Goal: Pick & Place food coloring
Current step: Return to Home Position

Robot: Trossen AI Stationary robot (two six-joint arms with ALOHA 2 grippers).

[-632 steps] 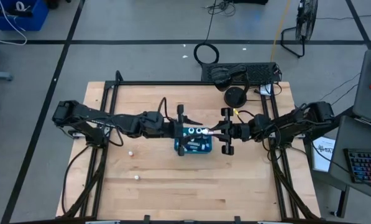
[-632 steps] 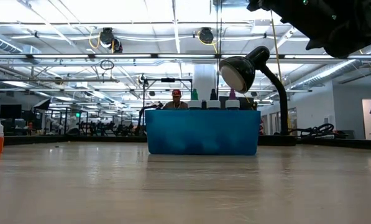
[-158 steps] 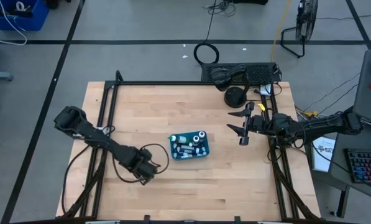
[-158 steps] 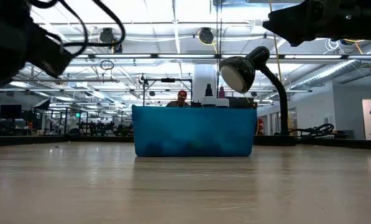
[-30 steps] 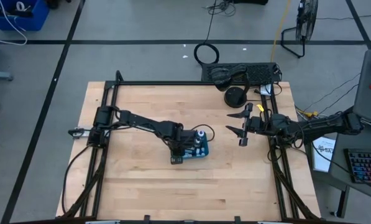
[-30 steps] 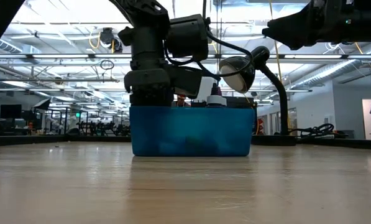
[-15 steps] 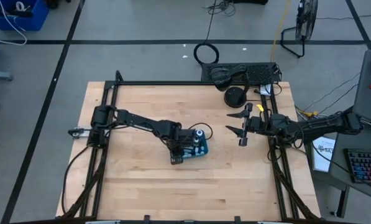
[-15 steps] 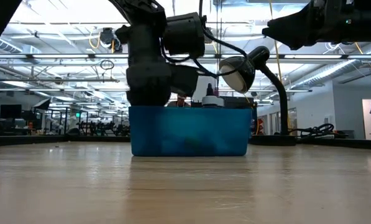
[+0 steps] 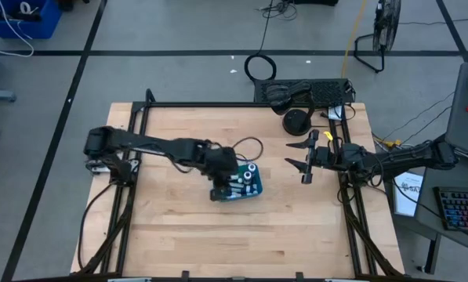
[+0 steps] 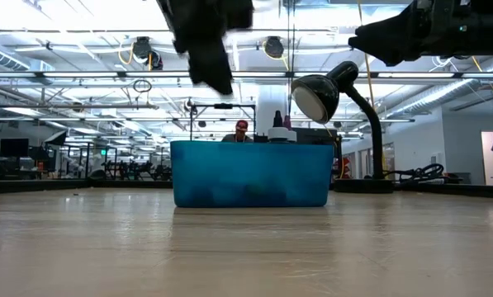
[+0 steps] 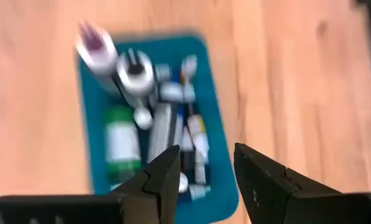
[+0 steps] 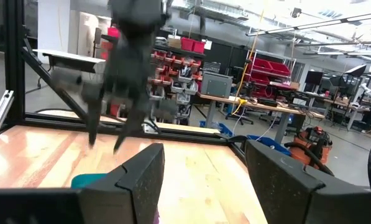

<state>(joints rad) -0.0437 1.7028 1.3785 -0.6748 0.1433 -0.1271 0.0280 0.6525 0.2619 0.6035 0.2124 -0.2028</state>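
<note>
A teal box [image 9: 257, 189] stands near the table's middle, seen from the side in the low view [image 10: 250, 175]. Several food coloring bottles [image 11: 173, 124] with white caps are inside it, most lying down, and a few stand at one end [image 11: 135, 68]. Their caps [image 10: 281, 128] show above the rim. My left gripper [image 11: 205, 163] hangs open above the box with nothing between its fingers; it shows blurred at the top of the low view [image 10: 209, 49]. My right gripper [image 9: 302, 160] waits open, raised, near the table's right edge.
A black desk lamp [image 9: 296, 121] stands at the table's far right, its head [image 10: 316, 95] showing behind the box. Black frame rails [image 9: 128, 196] run along both table sides. Bare wood [image 9: 241, 243] lies on the near side of the box.
My left gripper has risen straight up out of the teal box, from down among the bottles to well above its rim, with nothing in it. The box has stayed on the table.
</note>
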